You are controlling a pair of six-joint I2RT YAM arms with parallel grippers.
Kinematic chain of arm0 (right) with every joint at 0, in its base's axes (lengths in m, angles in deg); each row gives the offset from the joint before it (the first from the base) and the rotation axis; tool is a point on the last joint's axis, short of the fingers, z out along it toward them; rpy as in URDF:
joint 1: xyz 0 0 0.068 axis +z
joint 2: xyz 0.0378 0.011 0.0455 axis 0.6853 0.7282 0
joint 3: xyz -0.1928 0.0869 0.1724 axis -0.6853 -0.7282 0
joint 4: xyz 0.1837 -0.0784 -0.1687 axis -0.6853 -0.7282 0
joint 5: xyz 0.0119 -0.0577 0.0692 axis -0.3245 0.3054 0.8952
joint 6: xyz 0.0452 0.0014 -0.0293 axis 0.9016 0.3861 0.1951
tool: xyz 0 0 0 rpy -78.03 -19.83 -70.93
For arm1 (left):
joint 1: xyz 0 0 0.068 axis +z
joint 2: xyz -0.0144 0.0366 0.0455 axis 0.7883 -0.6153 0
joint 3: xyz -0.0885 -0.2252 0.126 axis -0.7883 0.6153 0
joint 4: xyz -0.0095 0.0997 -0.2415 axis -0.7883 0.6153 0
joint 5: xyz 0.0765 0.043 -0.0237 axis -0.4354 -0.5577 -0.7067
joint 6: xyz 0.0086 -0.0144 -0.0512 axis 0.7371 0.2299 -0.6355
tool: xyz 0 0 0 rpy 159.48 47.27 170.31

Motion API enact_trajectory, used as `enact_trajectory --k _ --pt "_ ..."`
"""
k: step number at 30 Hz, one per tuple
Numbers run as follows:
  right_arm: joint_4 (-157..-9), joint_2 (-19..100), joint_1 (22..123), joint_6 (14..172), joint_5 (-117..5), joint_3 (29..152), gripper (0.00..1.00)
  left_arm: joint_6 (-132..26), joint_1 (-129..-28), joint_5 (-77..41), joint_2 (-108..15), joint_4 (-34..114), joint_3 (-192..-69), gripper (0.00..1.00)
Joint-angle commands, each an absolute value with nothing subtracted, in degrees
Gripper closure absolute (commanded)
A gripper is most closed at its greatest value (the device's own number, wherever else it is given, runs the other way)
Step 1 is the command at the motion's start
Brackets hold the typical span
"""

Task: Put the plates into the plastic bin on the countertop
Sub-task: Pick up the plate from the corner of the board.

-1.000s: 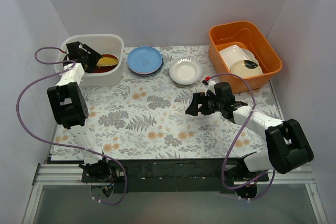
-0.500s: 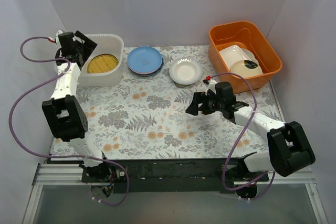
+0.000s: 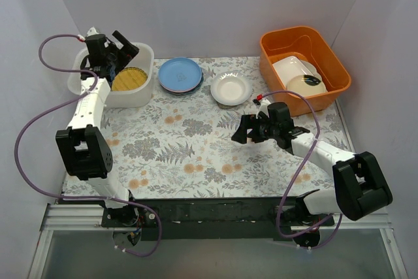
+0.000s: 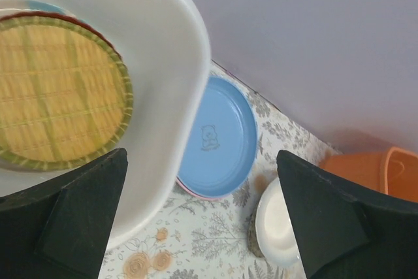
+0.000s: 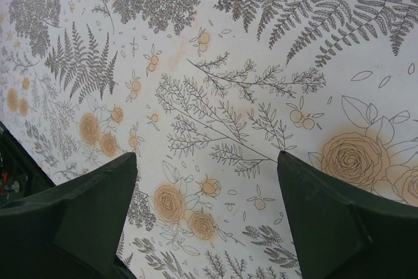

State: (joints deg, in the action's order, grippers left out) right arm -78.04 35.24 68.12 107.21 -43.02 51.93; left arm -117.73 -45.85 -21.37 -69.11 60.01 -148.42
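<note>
At the far left of the counter (image 3: pixel 196 155): the plastic bin (image 3: pixel 140 96), mouth upward and long axis running left to right, likely so placed to take plates from above. Inside, lying flat and face up, a yellow plate (image 4: pixel 55 89) on top of a red plate (image 4: pixel 88 25), only a thin rim of the latter to be seen; both round, so without any long axis, facing straight up. Above the bin, the left claw (image 4: pixel 201 181), spread wide and grasping nothing, looking down on the bin and its neighbour, probably in readiness for the next plate. Just beside the bin on the right, the blue plate (image 3: pixel 180 73), flat, stacked on a second plate (image 4: pixel 199 195) with a pinkish edge. Further right, apart, the small white scalloped plate (image 3: pixel 230 88), also flat and face up. Nearer and to the right, the right claw (image 5: pixel 206 156), released and empty as well, held over bare printed counter, touching no plate. At the far right, an orange tub (image 3: pixel 333 57) with two dishes inside, not for moving.
</note>
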Motion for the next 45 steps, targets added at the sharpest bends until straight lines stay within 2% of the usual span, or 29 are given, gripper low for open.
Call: enact_trajectory --k 1,11,20,31,45 --pt "-76.1 37.8 68.3 106.7 -42.4 54.2 0.05 -112.9 -51.1 -18.3 -68.4 61.6 -151.9 0.02" --pt "-74.5 40.9 68.3 106.4 -40.5 55.1 0.05 -112.3 -63.4 -20.0 -67.5 60.0 -146.4 0.02" --pt "-75.1 36.9 68.3 107.0 -41.5 52.1 0.05 -114.0 -71.3 -17.3 -75.9 55.8 -146.9 0.02" --pt "-77.6 31.0 68.3 107.6 -45.1 49.1 0.04 -120.0 -74.6 -6.1 -87.3 45.1 -146.3 0.09" --pt "-76.9 33.6 68.1 106.5 -43.4 50.8 0.04 -123.3 -75.3 -4.0 -92.8 36.9 -141.2 0.17"
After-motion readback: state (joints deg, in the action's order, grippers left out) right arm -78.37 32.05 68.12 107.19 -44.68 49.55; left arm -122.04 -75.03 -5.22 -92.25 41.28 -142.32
